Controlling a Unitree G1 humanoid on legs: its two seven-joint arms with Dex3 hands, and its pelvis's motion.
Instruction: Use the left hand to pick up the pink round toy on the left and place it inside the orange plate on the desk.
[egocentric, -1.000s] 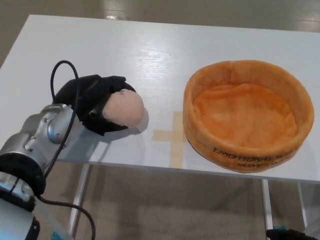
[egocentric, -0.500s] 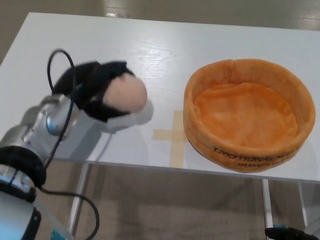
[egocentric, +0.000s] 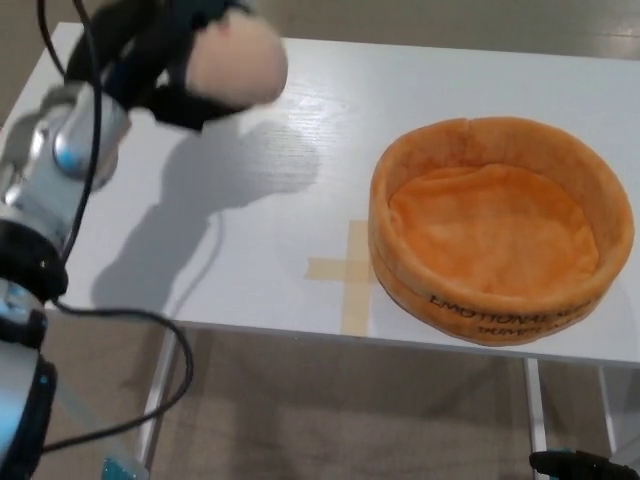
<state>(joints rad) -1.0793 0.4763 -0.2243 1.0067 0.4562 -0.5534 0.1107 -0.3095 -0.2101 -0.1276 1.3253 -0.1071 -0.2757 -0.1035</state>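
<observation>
One white bench (egocentric: 300, 130) fills the view, a tan tape cross (egocentric: 348, 270) at 6 o'clock. Above its 10 o'clock corner, the left hand (egocentric: 165, 55) is clamped on the pink round toy (egocentric: 238, 62), well apart from the orange plate (egocentric: 500, 225) at 3 o'clock. Brown floor (egocentric: 330, 410) shows below.

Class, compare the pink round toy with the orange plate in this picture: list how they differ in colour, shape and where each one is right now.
The pink round toy is pale pink; the orange plate is orange. The toy is a closed ball; the plate is an open, walled bowl with dark lettering on its side. The toy is held in the left hand above the white desk, casting a shadow; the plate rests on the desk, empty. The plate looks much wider. Both look soft.
</observation>
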